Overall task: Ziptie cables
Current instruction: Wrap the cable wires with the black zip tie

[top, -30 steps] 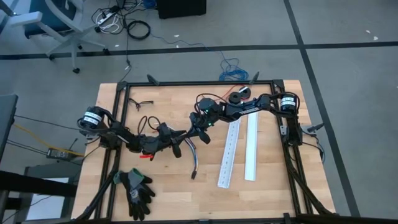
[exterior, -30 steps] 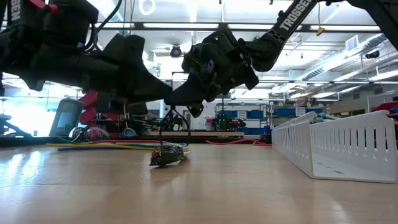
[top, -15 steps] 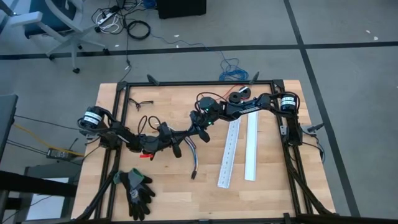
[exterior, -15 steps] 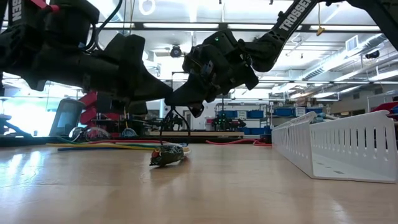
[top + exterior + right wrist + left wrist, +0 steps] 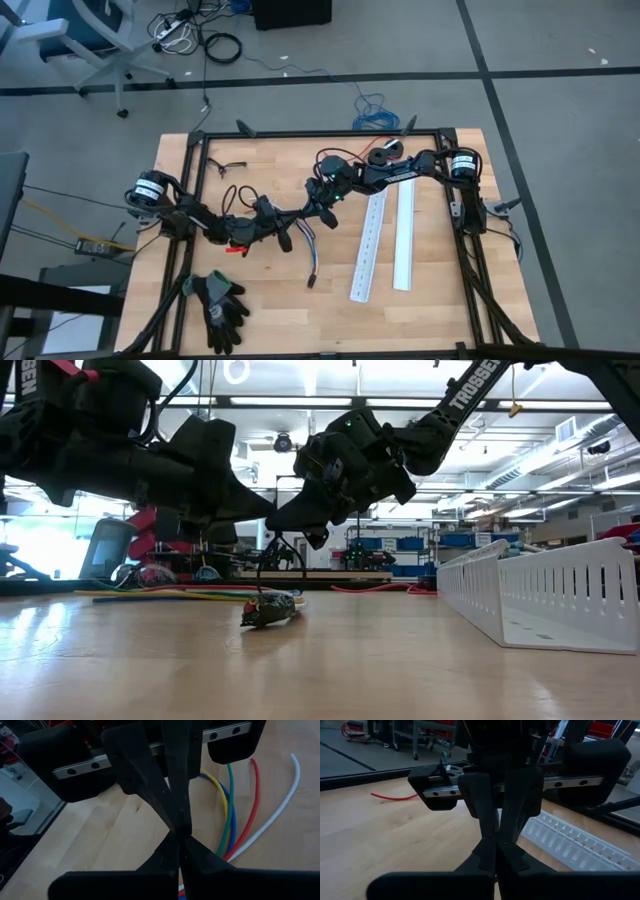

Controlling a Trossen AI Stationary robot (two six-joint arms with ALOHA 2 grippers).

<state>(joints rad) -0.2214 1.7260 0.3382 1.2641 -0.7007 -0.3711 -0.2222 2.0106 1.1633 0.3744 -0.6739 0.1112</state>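
The cables (image 5: pixel 311 255) lie on the wooden table as thin coloured wires joined at a dark end (image 5: pixel 268 610). In the right wrist view they fan out as yellow, blue, green, red and white strands (image 5: pixel 235 820). Both arms meet above them at mid-table. My left gripper (image 5: pixel 296 222) and my right gripper (image 5: pixel 316 214) are shut and stand tip to tip (image 5: pixel 276 514), clear of the table. A thin dark strip (image 5: pixel 263 565), seemingly a zip tie, hangs in a loop below the tips, down toward the dark end. My left gripper (image 5: pixel 492 851) is shut, level, coming from the table's left, its tips against the right gripper's tips. The thin dark strip (image 5: pixel 268 545) hangs from this meeting point. The fingers hide where they meet it, so which part it has cannot be told. My right gripper (image 5: pixel 179 845) is shut, slanting down from the table's far right, tip to tip with the left fingers (image 5: pixel 150 780). The dark strip's loop hangs slack below. The shut fingers cover the place of contact, so the part held does not show.
Two white slotted cable ducts (image 5: pixel 368 245) (image 5: pixel 403 235) lie to the right of the grippers. A pair of black gloves (image 5: pixel 218 300) sits near the table's near-left corner. A black spool (image 5: pixel 385 153) stands at the far edge. Loose dark wire (image 5: pixel 232 195) lies on the left.
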